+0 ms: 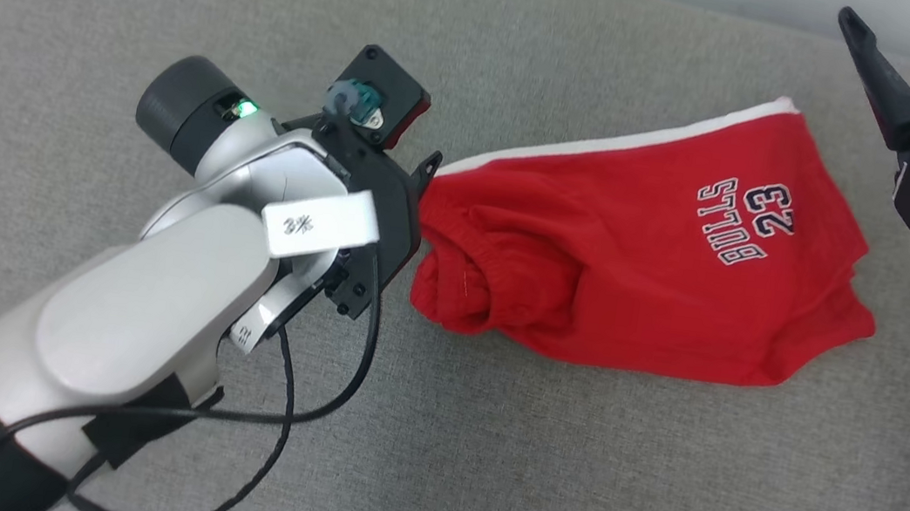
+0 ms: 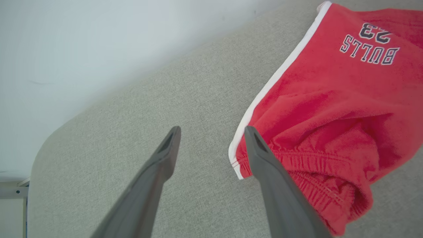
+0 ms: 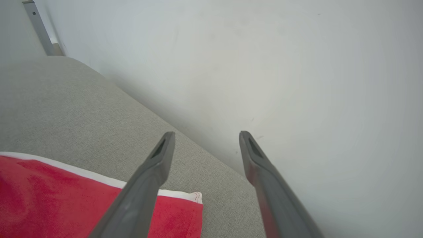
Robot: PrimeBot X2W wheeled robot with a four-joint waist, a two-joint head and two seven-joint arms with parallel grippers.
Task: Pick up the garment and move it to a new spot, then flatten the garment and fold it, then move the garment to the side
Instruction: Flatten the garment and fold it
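Red garment [image 1: 650, 246] bunched on grey padded table [image 1: 479, 470], waistband corner just beside left gripper [image 2: 211, 130], right gripper [image 3: 205, 134] over its far hem by pale wall [image 3: 297, 66]; both claws spread wide, empty.

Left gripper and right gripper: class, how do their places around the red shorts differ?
The left gripper sits beside the elastic waistband of the red shorts; the right gripper, by their hem corner. The left gripper faces grey cushion; the right gripper faces the white wall. Both are open and empty.
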